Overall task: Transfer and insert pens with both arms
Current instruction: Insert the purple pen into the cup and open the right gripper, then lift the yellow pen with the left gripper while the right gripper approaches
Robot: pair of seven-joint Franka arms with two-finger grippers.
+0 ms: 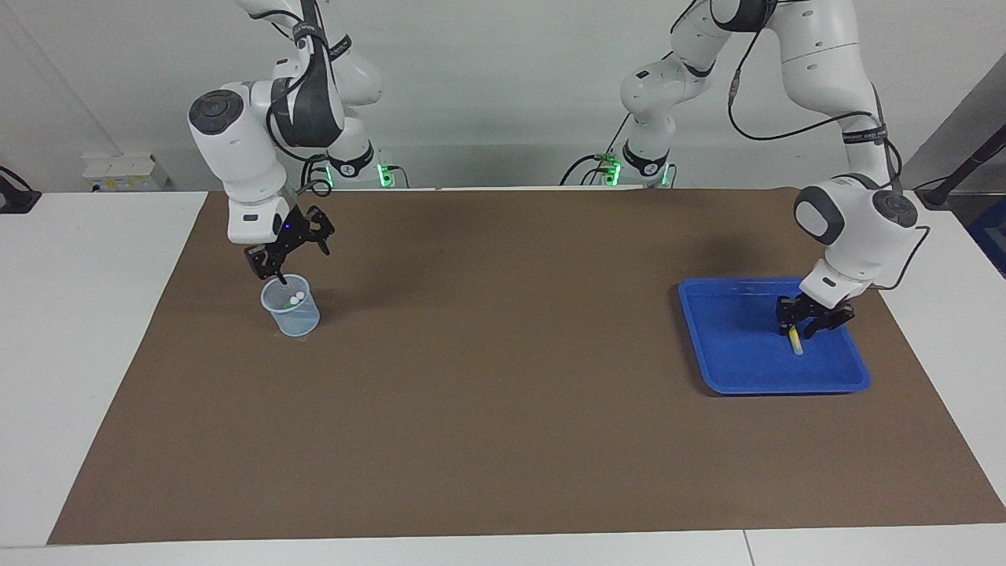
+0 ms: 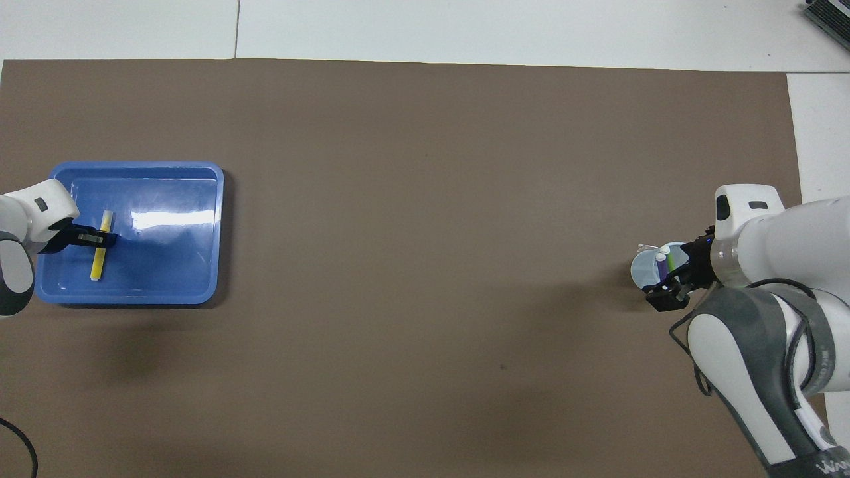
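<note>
A yellow pen (image 1: 795,341) (image 2: 100,247) lies flat in the blue tray (image 1: 739,369) (image 2: 179,265) toward the left arm's end of the table. My left gripper (image 1: 809,321) (image 2: 99,238) is down in the tray, open, with its fingers on either side of the pen's middle. A purple pen (image 2: 663,267) and a green pen (image 2: 671,260) stand in a clear plastic cup (image 1: 292,318) (image 2: 641,269) toward the right arm's end, whitish caps up. My right gripper (image 1: 302,263) (image 2: 680,273) hovers just over the cup's rim, open and empty.
A brown mat (image 1: 503,393) covers most of the white table. The tray and the cup stand at its two ends, with bare mat between them. Cables and the arm bases are at the robots' edge of the table.
</note>
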